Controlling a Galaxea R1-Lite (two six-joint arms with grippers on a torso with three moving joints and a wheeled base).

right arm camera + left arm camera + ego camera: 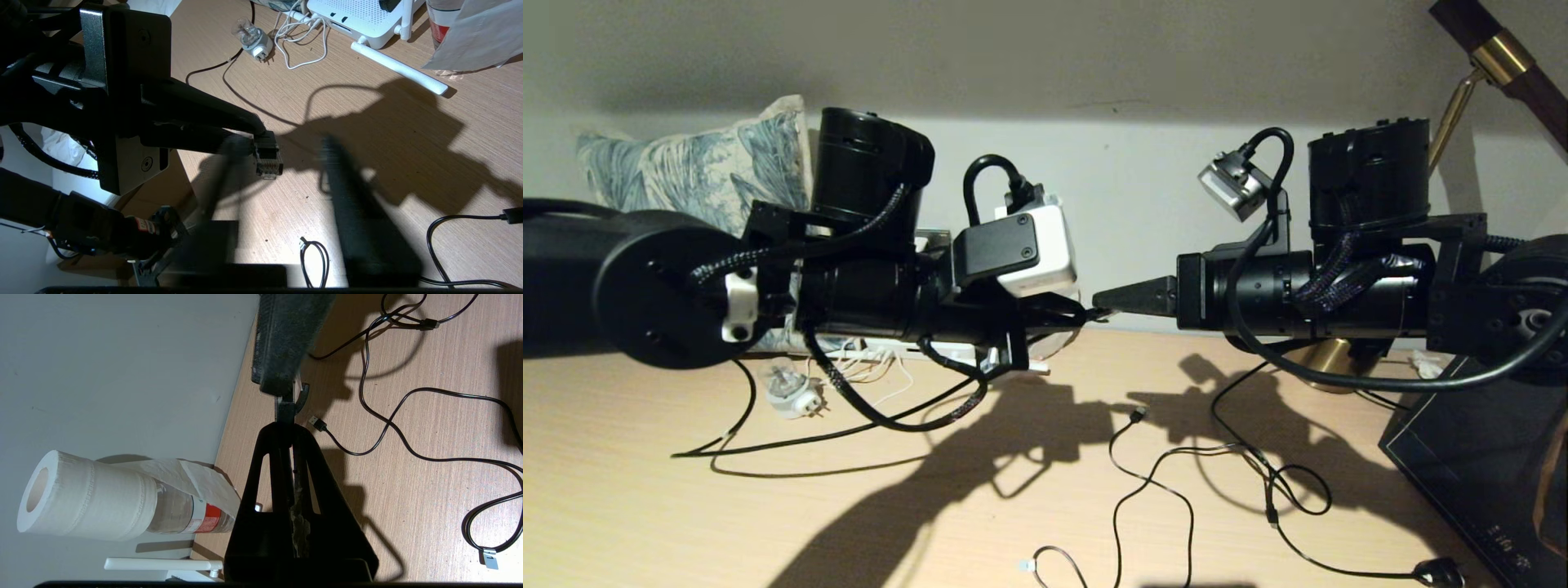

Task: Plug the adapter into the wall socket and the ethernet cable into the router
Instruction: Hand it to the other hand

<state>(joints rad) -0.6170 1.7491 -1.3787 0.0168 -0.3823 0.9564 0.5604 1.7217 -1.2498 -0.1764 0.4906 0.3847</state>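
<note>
The ethernet cable's clear clip connector (268,158) is held above the desk in my left gripper (284,425), which is shut on it and reaches in from the left (1085,314). My right gripper (282,143) comes from the right (1104,300), tip to tip with the left. It is open, one finger on each side of the connector. The white router (359,18) lies by the wall, one antenna (397,68) flat on the desk. A thin white cord (300,45) is coiled beside it. The adapter and the wall socket are hidden.
A round travel plug (792,394) lies near the router. A paper roll (86,498) sits on a bottle (192,516) by the wall. A thin USB cable (1137,415) and other black cords trail over the desk. A dark box (1478,457) and a brass lamp base (1327,357) stand at the right.
</note>
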